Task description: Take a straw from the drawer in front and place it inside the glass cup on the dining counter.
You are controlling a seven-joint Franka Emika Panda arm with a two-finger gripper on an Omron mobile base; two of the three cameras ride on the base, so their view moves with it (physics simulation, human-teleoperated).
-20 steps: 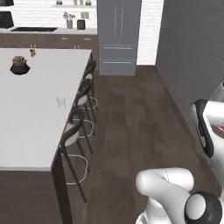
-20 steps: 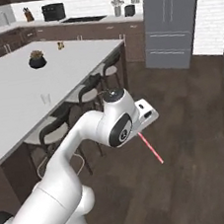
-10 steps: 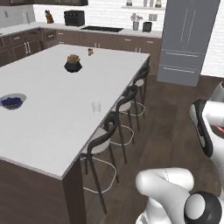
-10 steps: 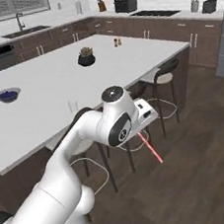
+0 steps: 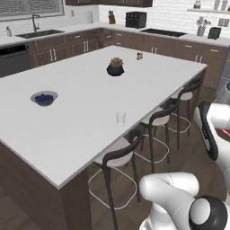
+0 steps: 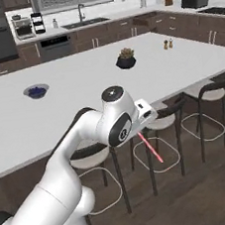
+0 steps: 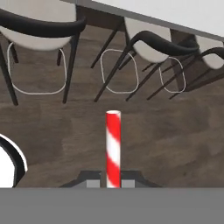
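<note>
Hand view: straw (image 7: 113, 148) is clamped in the tool (image 7: 113, 180), held above the dark floor beside the stools (image 7: 148, 46). Glass cup (image 5: 120, 118) is seen near the counter (image 5: 81, 112) edge, well apart from the straw.

Dining counter (image 5: 81, 121), white top over a dark wood base. Glass cup (image 5: 120, 118) upright near the stool-side edge. Grey bowl of blue berries (image 5: 44, 98) well to its left. Dark potted plant (image 5: 115, 67) farther back. Dark-backed stools (image 5: 130, 152) along the counter's right side. Wall counter with sink (image 5: 40, 33) behind.
</note>
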